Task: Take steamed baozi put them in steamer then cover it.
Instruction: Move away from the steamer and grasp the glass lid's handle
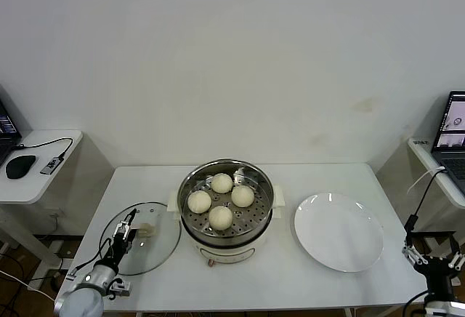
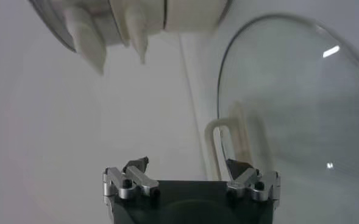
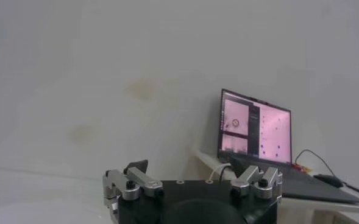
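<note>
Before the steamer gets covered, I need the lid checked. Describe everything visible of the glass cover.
The cover is a round clear glass lid with a thin metal rim and a cream-white bar handle at its centre. It lies flat on the white table, handle up, just left of the steamer, not yet on it. The open left gripper hovers over its near-left part, beside the handle, not gripping it.

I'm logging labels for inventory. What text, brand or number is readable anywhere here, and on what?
No text can be read.
Laptop screen: windows and marks show, too small to read.
Steamer, cover, plate: no label visible.
</note>
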